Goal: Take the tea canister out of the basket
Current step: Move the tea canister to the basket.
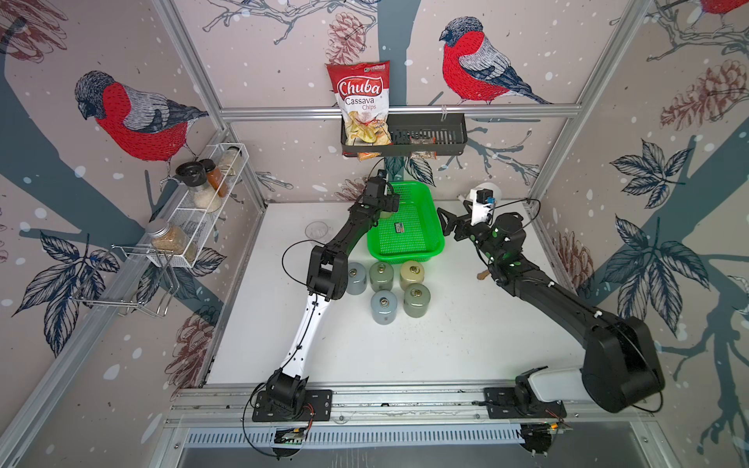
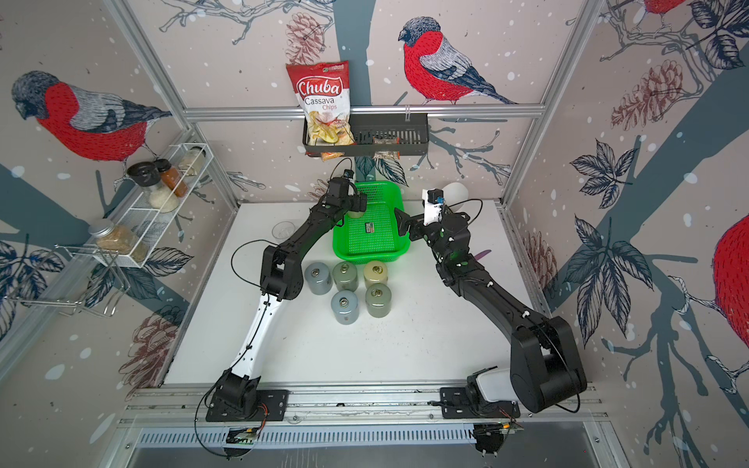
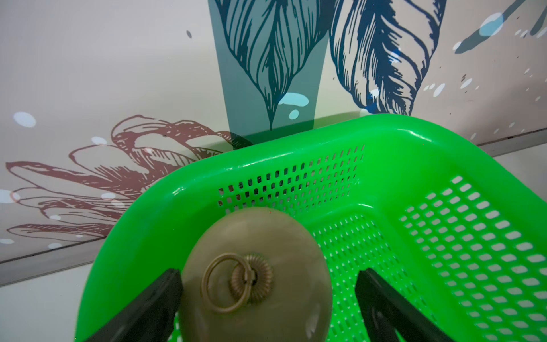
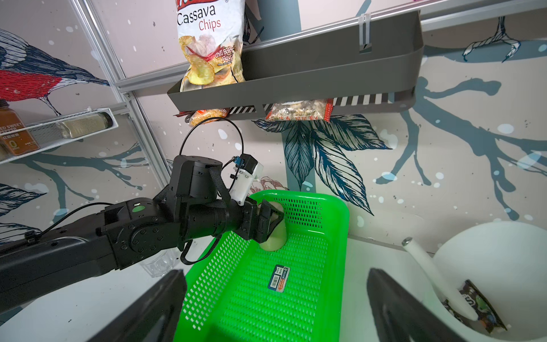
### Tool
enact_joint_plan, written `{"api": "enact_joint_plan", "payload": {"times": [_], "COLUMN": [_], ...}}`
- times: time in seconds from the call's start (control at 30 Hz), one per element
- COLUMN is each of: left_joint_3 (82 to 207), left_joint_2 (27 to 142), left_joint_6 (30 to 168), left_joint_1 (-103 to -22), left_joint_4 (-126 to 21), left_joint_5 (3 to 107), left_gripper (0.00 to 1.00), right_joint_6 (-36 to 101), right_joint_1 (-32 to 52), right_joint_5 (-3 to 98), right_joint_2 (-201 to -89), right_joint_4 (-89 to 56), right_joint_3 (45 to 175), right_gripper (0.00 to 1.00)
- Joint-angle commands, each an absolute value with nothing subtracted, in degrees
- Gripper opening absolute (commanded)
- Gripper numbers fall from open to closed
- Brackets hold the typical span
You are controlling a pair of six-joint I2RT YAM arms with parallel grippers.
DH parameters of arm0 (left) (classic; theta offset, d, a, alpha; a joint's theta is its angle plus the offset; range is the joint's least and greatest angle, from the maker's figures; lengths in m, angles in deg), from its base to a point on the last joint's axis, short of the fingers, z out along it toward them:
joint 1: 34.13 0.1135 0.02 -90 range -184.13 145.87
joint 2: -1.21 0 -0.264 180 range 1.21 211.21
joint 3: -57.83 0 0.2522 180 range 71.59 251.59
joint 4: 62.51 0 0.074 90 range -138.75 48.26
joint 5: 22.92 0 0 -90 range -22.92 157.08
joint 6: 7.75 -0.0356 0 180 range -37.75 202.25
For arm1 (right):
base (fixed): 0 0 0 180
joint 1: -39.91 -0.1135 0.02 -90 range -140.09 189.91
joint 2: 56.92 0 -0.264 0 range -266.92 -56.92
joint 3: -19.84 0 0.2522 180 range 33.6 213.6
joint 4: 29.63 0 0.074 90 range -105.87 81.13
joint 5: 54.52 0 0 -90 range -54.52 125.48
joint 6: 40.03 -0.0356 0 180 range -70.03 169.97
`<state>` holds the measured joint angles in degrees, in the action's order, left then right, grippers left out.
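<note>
The tea canister is found inside the basket, upright near a far corner on the left arm's side, its ringed lid turned upward. It is straddled by the left end effector, which is reached into the basket from that side. In the left wrist view one finger is seen at or against the lid's edge, while a clear strip of green mesh is left between the canister and the opposite finger. The jaws are therefore judged unclenched, with no grip made yet. In the right wrist view the canister appears to be resting on the mesh floor, so no lift is shown. The right end effector is held spread wide and empty just beside the basket's right rim. Five similar canisters are stood on the worktop just in front of the basket, apart from it. The approach is thus judged done; closing on the canister, lifting it over the rim and setting it down outside the basket are all left to be done
</note>
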<state>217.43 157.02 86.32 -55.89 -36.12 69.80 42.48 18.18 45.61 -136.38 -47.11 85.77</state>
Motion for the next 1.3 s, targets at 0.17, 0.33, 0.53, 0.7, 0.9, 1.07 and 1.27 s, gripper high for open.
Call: {"api": "enact_joint_plan", "payload": {"times": [0.17,0.33,0.53,0.7,0.9,1.07,1.27], "left_joint_3": [218.19,218.14,215.93,208.35,206.87,204.30,203.40], "left_joint_2": [157.12,156.80,155.68,151.12,148.66,146.58,146.69], "left_joint_6": [85.02,85.02,84.63,84.98,85.86,87.77,88.05], "left_joint_1": [-55.80,-56.08,-57.31,-58.13,-57.65,-57.47,-57.43], "left_joint_4": [-33.28,-32.64,-31.03,-34.25,-37.15,-39.64,-40.60], "left_joint_5": [61.99,60.49,61.43,62.49,63.78,62.70,63.21], "left_gripper": [0.92,0.91,0.91,0.92,0.96,0.96,0.96], "right_joint_6": [40.54,40.26,40.15,40.39,40.79,40.65,40.91], "right_joint_1": [19.41,19.67,19.83,19.84,20.05,20.18,20.40], "right_joint_5": [47.79,47.79,47.87,47.60,47.44,47.39,47.37], "right_joint_2": [-136.78,-136.63,-136.66,-136.35,-136.15,-136.28,-136.28], "right_joint_4": [-48.65,-48.48,-48.06,-47.46,-47.30,-47.44,-47.07], "right_joint_3": [85.99,85.87,85.71,85.21,85.00,84.76,84.29], "right_gripper": [1.00,1.00,1.00,1.00,1.00,1.00,1.00]}}
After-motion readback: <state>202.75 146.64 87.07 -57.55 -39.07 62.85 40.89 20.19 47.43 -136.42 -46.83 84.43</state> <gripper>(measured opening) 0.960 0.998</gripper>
